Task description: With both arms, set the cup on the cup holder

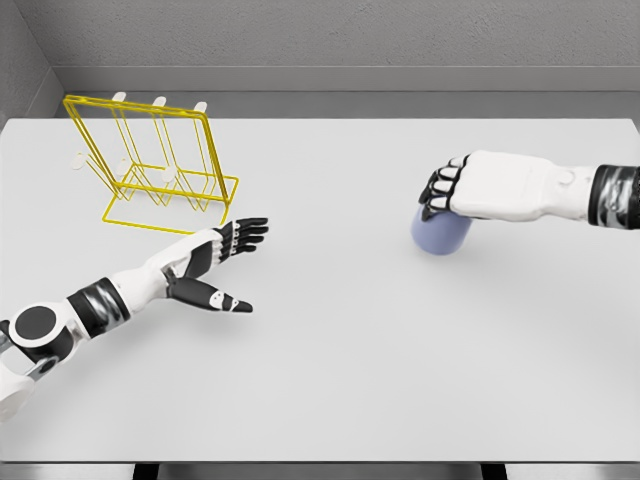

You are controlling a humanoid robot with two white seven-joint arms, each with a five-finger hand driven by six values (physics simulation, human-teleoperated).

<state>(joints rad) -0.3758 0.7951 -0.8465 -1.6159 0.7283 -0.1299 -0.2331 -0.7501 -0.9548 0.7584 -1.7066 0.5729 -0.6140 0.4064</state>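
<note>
**Operator:** Cup (pixel 440 236) first: I have it on the right half of the table (pixel 330 380), a pale lavender cup sitting directly under my right hand (pixel 478 188). The hand lies over its top, palm down, with the dark fingers (pixel 437 192) curled over the cup's upper left edge. Only the lower body of the cup shows below the palm.

**Observer:** Is that a full grasp?

**Operator:** The fingers are bent around the rim side and touching it, so I read it as gripping the cup (the thumb is hidden behind the palm, so I cannot say where it presses). I cannot tell whether the cup is lifted or resting on the table.

**Observer:** And the other side?

**Operator:** My left hand (pixel 215 262) is well apart from the cup, on the left half of the table. Its fingers are stretched out straight and the thumb is splayed away toward the lower right; it holds nothing. It sits just in front of the yellow wire cup holder (pixel 150 160), near the base frame but not touching it.

**Observer:** Holder position?

**Operator:** Far left of the table, upright, with white-tipped pegs along its top bar. The cup is far across from it.
</note>
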